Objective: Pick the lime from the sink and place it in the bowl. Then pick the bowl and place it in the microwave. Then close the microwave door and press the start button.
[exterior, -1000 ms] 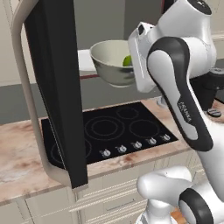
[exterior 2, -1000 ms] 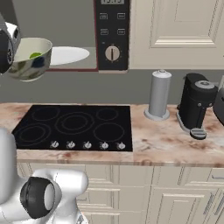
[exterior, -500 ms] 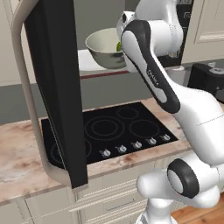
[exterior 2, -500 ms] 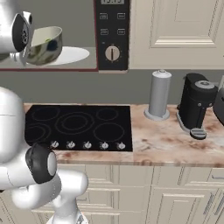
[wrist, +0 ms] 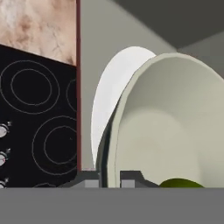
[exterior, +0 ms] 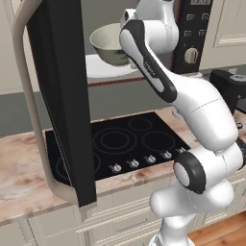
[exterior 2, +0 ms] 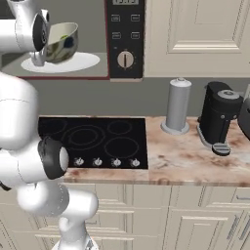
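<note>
We hold the bowl by its rim, gripper nearly closed, above the white plate inside the microwave. The lime rests inside at 6 o'clock. We judge the bowl rigid, glossy, slippery; keep it level.

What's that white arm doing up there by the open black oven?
The white arm's gripper is clamped on the rim of a wide pale greenish-grey bowl, holding it above the white round plate inside the black microwave. A small yellow-green lime sits in the bowl. The microwave door stands wide open.
</note>
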Robot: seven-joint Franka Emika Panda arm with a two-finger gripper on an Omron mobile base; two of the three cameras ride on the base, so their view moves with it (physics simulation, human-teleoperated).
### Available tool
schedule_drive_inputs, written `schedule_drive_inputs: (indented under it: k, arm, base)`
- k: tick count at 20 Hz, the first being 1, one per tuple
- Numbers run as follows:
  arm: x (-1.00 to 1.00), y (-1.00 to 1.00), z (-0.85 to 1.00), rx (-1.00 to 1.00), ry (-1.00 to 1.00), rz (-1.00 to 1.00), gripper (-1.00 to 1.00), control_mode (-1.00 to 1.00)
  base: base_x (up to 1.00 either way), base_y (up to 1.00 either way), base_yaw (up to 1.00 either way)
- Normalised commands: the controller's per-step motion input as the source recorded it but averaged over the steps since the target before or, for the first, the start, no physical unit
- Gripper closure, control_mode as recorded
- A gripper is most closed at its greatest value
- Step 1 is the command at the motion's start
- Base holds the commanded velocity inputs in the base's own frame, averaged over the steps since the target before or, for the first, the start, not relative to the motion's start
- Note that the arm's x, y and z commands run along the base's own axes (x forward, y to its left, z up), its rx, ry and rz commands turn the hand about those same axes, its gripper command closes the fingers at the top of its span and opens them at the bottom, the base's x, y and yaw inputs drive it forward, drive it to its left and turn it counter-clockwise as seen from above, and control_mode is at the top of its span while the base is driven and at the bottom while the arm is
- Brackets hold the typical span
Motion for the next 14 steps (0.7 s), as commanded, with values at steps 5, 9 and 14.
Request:
schedule_drive_inputs:
  k: [5, 9, 14]
  arm:
    - [0.63, 0.21, -0.28, 0.0, -0.08, 0.0, 1.0, -1.0]
    - [0.21, 0.12, -0.44, 0.0, -0.03, 0.0, 1.0, -1.0]
    - [0.0, 0.0, -0.27, 0.0, 0.0, 0.0, 1.0, -1.0]
  base:
    - [0.0, 0.0, 0.0]
    - [0.0, 0.0, 0.0]
    - [0.0, 0.0, 0.0]
